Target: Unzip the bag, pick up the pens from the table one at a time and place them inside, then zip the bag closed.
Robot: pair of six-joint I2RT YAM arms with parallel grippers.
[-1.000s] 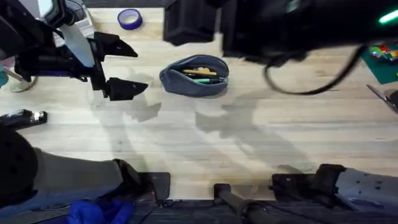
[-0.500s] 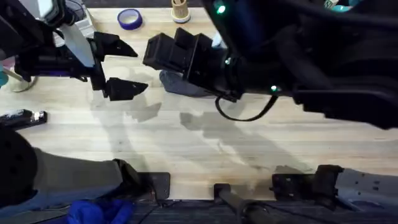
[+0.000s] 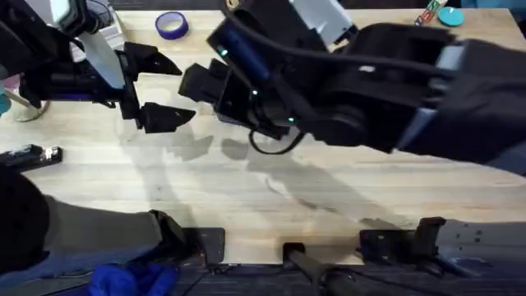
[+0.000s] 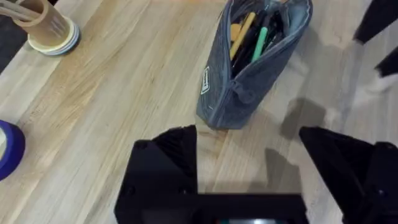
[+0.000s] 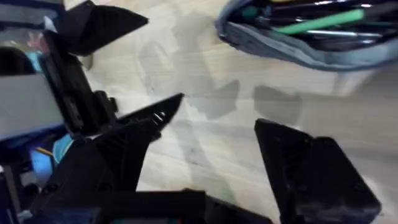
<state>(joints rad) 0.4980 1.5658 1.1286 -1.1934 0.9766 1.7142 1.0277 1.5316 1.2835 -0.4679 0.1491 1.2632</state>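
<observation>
with both pens (image 4: 252, 37) inside the unzipped bag (image 4: 249, 74), we hover the left gripper (image 4: 249, 165) and right gripper (image 5: 205, 140) beside it, jaws spread, likely ready to zip

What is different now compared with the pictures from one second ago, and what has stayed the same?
The right arm swept leftward across the table, bringing the right gripper, open and empty, close beside the bag; overhead it now hides the bag. Nothing was gripped or released. The left gripper stayed open where it was, the bag stayed unzipped, with the yellow pen and green pen inside.
</observation>
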